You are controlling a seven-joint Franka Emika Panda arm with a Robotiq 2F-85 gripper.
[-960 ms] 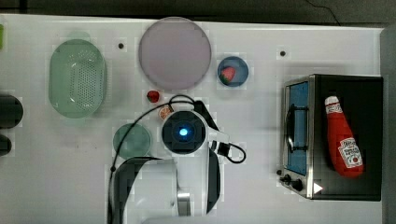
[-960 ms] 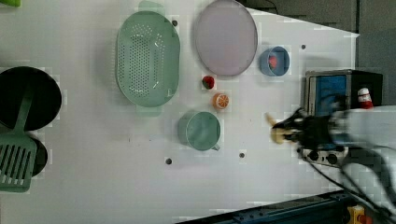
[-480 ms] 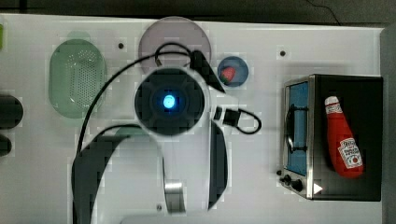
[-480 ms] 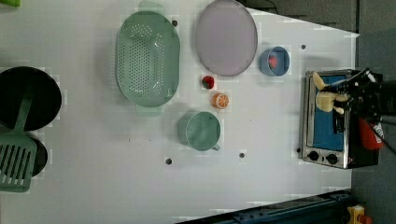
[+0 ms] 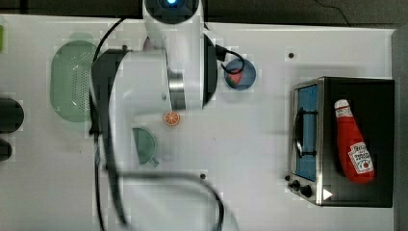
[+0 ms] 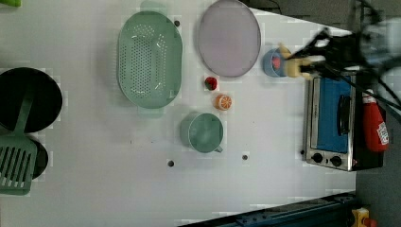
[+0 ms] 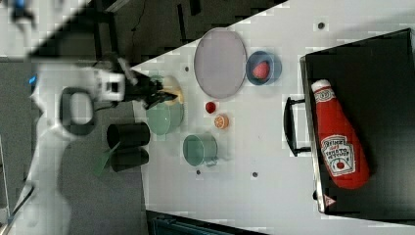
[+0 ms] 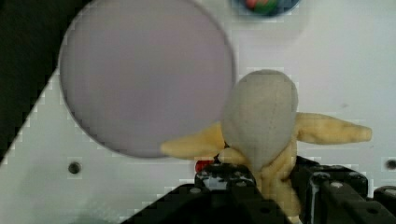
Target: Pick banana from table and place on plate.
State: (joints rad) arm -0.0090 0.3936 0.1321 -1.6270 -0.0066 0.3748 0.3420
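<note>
One tool [image 8: 275, 186] holding banana [image 8: 261, 116], moved beside plate [image 8: 144, 74]

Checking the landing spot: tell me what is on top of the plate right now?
The plate is bare in the left view. The gripper holds the banana above the table. In the top view the arm covers the plate.

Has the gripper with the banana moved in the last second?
Yes. In the left view the gripper holding the banana went from over the toaster oven to its upper left corner, beside the blue bowl.
</note>
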